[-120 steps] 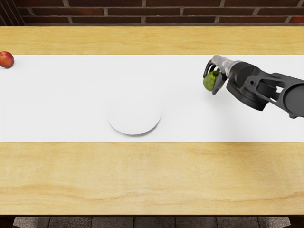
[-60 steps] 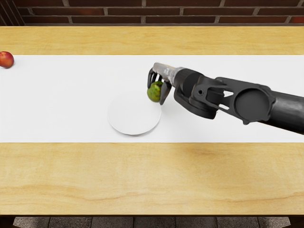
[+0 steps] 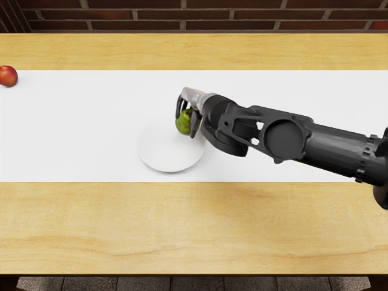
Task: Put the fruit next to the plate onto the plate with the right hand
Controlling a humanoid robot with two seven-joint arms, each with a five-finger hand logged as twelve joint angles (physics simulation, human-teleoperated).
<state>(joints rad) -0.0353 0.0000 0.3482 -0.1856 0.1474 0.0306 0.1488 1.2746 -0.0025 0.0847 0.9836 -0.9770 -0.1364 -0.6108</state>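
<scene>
Fingers of R hand curled round pear, at plate rim

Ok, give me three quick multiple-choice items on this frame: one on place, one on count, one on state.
1. In the picture, where does the green fruit sit against the plate?
A) over its upper-right rim
B) left of it
C) below it

2. How many fruits show?
A) one
B) two
C) four

3. The right hand is:
A) open, empty
B) shut on the green fruit
C) curled, holding nothing

Answers:
1 A, it overlaps that rim.
2 B, the green fruit plus a red fruit at the far left.
3 B, it wraps the fruit.
</scene>
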